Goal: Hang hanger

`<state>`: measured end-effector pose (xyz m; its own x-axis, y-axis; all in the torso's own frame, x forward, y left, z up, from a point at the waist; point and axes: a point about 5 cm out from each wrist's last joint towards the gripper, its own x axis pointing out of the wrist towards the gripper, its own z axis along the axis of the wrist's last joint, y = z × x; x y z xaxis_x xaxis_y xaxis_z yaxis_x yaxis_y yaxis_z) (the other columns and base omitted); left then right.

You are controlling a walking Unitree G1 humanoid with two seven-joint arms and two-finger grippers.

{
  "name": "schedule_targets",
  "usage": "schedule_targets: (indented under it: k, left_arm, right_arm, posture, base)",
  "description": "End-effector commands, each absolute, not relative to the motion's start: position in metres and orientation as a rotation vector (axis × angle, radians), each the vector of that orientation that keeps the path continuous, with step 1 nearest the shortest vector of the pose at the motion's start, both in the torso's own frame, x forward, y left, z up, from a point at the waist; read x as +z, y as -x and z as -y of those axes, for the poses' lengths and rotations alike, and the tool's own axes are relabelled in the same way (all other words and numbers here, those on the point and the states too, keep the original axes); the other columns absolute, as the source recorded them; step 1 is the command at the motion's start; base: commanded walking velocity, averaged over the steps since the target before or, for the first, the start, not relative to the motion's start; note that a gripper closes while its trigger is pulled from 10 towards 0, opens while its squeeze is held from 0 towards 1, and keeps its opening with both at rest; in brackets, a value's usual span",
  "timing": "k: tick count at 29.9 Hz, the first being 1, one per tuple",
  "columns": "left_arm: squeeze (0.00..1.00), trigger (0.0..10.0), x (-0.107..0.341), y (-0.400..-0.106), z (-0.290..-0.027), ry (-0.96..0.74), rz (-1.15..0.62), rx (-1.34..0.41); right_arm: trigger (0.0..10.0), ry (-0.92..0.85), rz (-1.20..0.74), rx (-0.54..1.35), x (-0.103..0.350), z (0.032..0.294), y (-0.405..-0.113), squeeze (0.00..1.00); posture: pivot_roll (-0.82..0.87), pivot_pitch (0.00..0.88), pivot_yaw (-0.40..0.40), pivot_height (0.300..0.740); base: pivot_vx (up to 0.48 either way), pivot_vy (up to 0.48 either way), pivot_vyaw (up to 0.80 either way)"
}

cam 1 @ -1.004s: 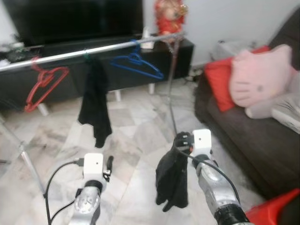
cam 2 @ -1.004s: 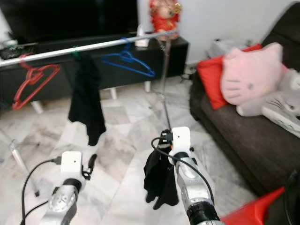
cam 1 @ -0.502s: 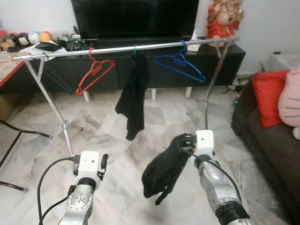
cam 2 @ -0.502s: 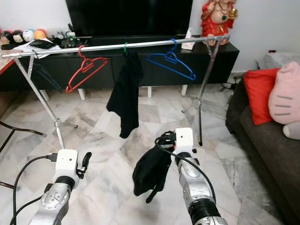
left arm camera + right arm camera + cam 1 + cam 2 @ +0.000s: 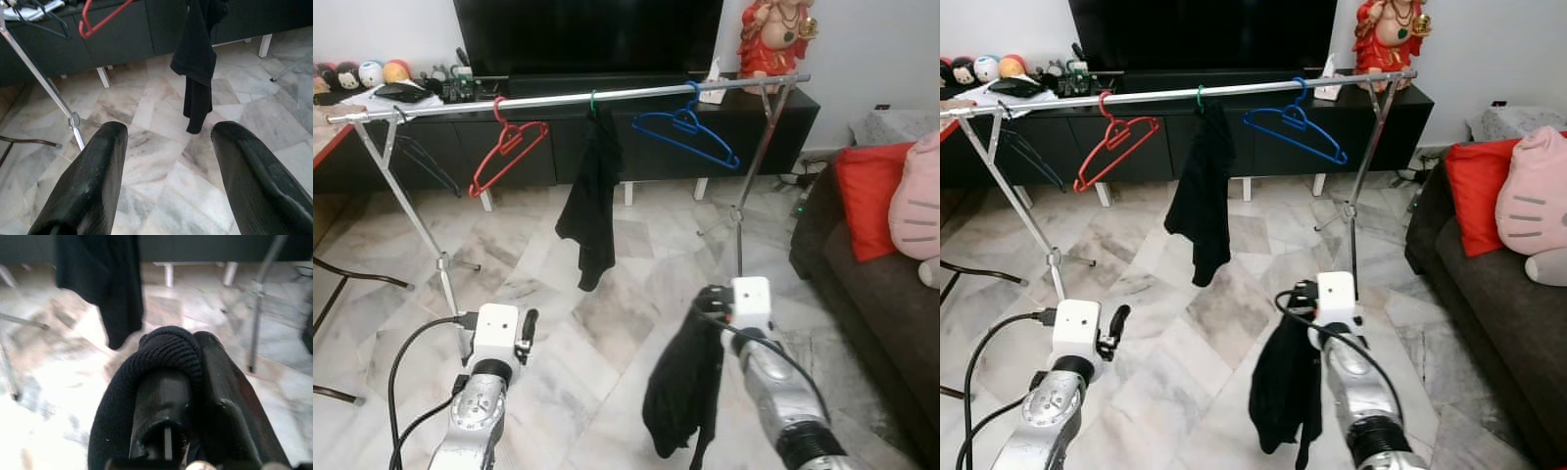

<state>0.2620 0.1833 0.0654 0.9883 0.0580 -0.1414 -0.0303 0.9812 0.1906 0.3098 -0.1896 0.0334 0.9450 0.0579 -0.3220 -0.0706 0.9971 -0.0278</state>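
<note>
A silver clothes rail (image 5: pixel 607 96) stands ahead, in front of the TV cabinet. On it hang a red hanger (image 5: pixel 504 152), a black garment on a green hook (image 5: pixel 592 196) and a blue hanger (image 5: pixel 690 132). My right gripper (image 5: pixel 710 302) is low and well short of the rail, shut on a second black garment (image 5: pixel 683 392) that hangs straight down from it. In the right wrist view the cloth (image 5: pixel 161 355) wraps over one finger. No hanger can be made out in that cloth. My left gripper (image 5: pixel 168 132) is open and holds nothing.
A dark sofa (image 5: pixel 862 284) with a red cushion (image 5: pixel 862 196) and a pink plush pillow (image 5: pixel 915 186) lines the right side. The rail's splayed legs (image 5: pixel 416 215) reach onto the marble floor. A thin black chair leg (image 5: pixel 352 279) curves in at the left.
The camera has swung left, bringing the whole rail into view. The held black garment, flung out to the left half a second ago, now hangs straight down. The left gripper stays open.
</note>
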Motion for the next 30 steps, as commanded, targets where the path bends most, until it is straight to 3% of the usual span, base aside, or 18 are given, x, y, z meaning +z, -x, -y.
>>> schedule_targets:
  k: [1, 2, 3, 5, 9, 20, 24, 30]
  left_arm:
    - [0.0, 10.0, 0.066, -0.261, -0.19, -0.203, -0.156, 0.053]
    - [0.0, 10.0, 0.066, -0.261, -0.19, -0.203, -0.156, 0.053]
    - [0.0, 10.0, 0.066, -0.26, -0.194, -0.209, -0.158, 0.064]
    - [0.0, 10.0, 0.066, -0.26, -0.198, -0.213, -0.159, 0.075]
    - [0.0, 10.0, 0.067, -0.262, -0.201, -0.212, -0.159, 0.09]
    - [0.0, 10.0, 0.068, -0.263, -0.187, -0.182, -0.153, 0.072]
    - [0.0, 10.0, 0.068, -0.263, -0.187, -0.18, -0.153, 0.072]
    - [0.0, 10.0, 0.069, -0.265, -0.185, -0.173, -0.149, 0.075]
  right_arm:
    - [10.0, 0.073, -0.324, -0.018, 0.038, 0.218, -0.311, 0.0]
    - [10.0, 0.073, -0.324, -0.018, 0.038, 0.218, -0.311, 0.0]
    - [10.0, 0.088, -0.374, -0.071, 0.031, 0.236, -0.303, 0.0]
    - [10.0, 0.098, -0.418, -0.108, 0.024, 0.25, -0.294, 0.0]
    - [10.0, 0.078, -0.505, -0.159, 0.007, 0.264, -0.275, 0.0]
    - [10.0, -0.025, -0.769, -0.309, -0.048, 0.271, -0.208, 0.0]
    - [10.0, -0.05, -0.777, -0.312, -0.051, 0.27, -0.205, 0.0]
    - [10.0, -0.11, -0.832, -0.322, -0.061, 0.266, -0.19, 0.0]
  posture:
    - [0.05, 0.0, -0.021, 0.74]
    - [0.05, 0.0, -0.021, 0.74]
    - [0.04, 0.0, -0.021, 0.74]
    - [0.04, 0.0, -0.022, 0.74]
    - [0.03, 0.0, -0.02, 0.74]
    - [0.04, 0.0, -0.025, 0.74]
    - [0.04, 0.0, -0.025, 0.74]
    - [0.04, 0.0, -0.033, 0.74]
  base:
    - [0.251, 0.0, 0.0]
    - [0.251, 0.0, 0.0]
    - [0.251, 0.0, 0.0]
    - [0.251, 0.0, 0.0]
    - [0.252, 0.0, 0.0]
    - [0.263, 0.0, 0.15]
    - [0.274, 0.0, 0.8]
    - [0.309, 0.0, 0.0]
